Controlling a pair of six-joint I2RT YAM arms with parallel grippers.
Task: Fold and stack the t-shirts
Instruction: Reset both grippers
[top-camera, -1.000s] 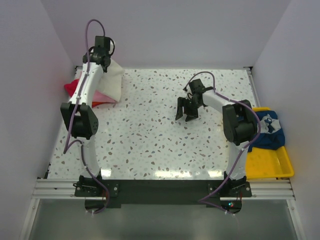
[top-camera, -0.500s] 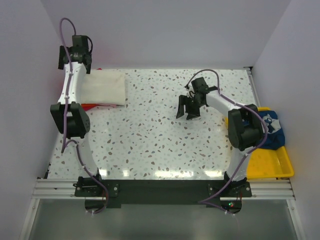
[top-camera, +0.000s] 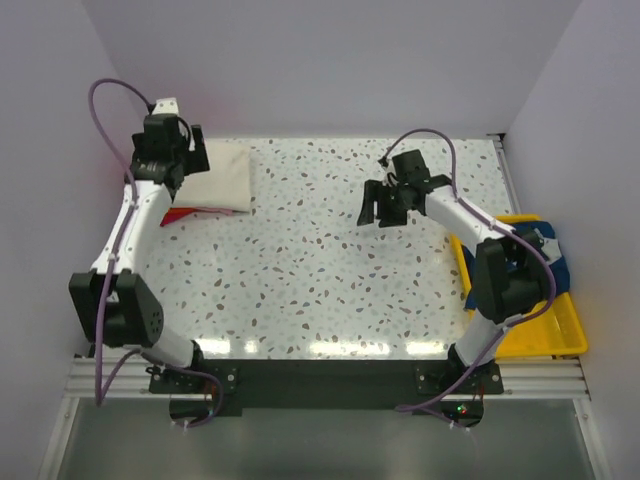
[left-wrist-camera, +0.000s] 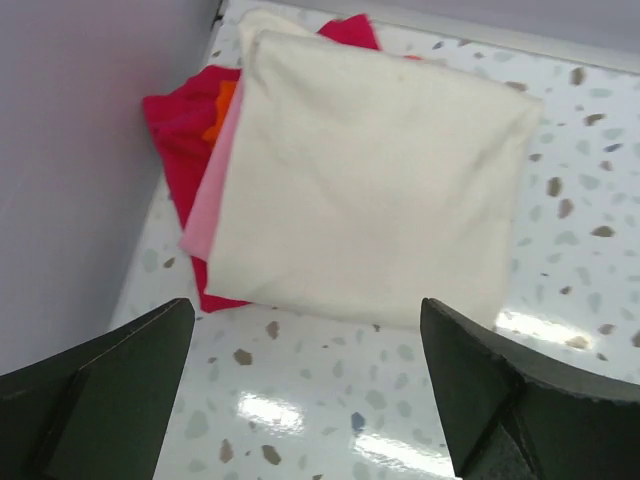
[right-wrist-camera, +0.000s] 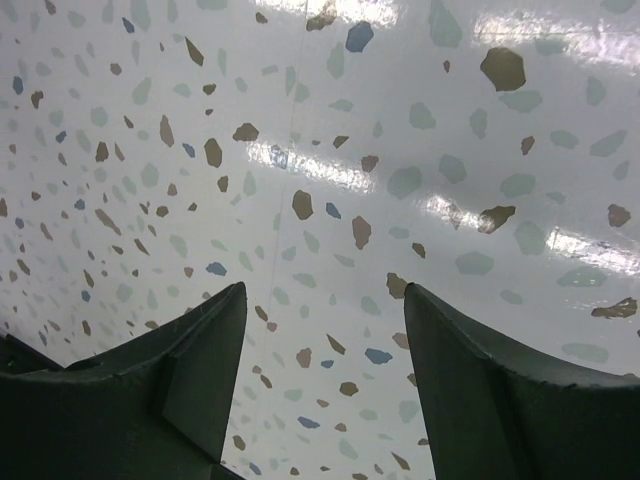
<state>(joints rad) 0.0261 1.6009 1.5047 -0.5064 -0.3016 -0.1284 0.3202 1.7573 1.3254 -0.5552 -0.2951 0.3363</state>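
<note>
Folded cream t-shirt (left-wrist-camera: 370, 170) atop pink t-shirt (left-wrist-camera: 213, 195) and red t-shirt (left-wrist-camera: 175, 120), far-left corner; left gripper (left-wrist-camera: 305, 335) spread wide, empty, near it; right gripper (right-wrist-camera: 325, 300) parted, empty, over speckled table (right-wrist-camera: 400, 100)

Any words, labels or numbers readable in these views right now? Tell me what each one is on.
No text can be read in any view.
White print on the navy t-shirt in the yellow tray: too small and blurred to read, partly hidden by the right arm.
Cream t-shirt on top of the stack: plain, no print showing.
</note>
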